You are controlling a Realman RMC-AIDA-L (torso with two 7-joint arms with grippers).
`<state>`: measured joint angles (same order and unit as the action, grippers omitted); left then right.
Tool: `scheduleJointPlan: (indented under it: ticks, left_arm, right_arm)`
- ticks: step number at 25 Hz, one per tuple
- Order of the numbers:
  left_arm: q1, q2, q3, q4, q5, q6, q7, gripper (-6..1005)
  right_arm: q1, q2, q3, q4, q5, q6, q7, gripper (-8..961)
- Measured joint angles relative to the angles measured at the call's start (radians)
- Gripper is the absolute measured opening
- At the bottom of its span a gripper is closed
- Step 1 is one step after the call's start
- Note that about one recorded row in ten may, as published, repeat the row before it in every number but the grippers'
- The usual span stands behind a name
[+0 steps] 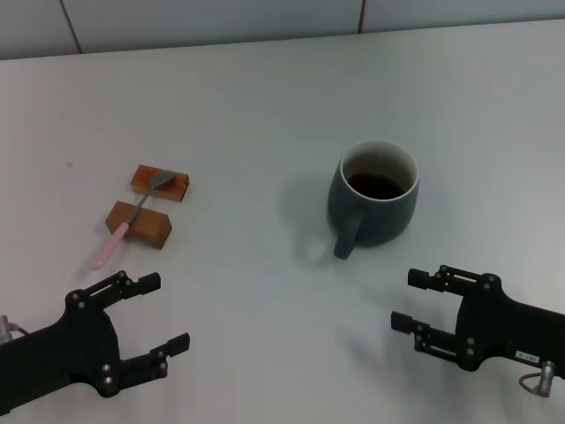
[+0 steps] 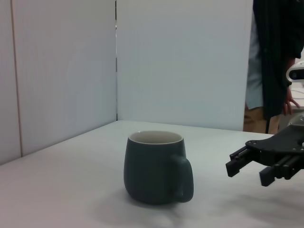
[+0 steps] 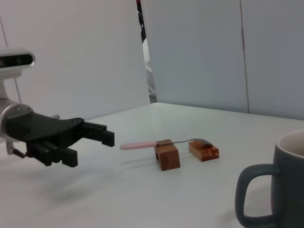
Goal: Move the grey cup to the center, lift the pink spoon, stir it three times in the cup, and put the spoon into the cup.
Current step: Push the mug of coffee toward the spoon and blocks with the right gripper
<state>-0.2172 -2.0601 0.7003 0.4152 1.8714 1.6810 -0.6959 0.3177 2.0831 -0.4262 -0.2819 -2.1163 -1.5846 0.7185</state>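
The grey cup stands right of the table's middle with dark liquid inside and its handle toward me; it also shows in the left wrist view and the right wrist view. The pink spoon lies across two brown wooden blocks at the left, its bowl on the far block; it also shows in the right wrist view. My left gripper is open and empty, near of the spoon. My right gripper is open and empty, near of the cup.
The far wooden block holds the spoon's bowl. A white wall bounds the table's far edge. In the left wrist view a person in dark clothes stands beyond the table.
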Motion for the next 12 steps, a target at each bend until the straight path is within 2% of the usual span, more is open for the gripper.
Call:
scheduleJointPlan:
  ticks: [1,12]
  left_arm:
    - [0.0,0.0,0.0,0.0,0.0,0.0,0.0,808]
    - [0.004,0.0,-0.002,0.012,0.0,0.011,-0.001,807]
  right_arm:
    - [0.0,0.0,0.003,0.003,0.003,0.0,-0.001,812]
    - [0.002,-0.002,0.009,0.012,0.008,-0.005,-0.012,328]
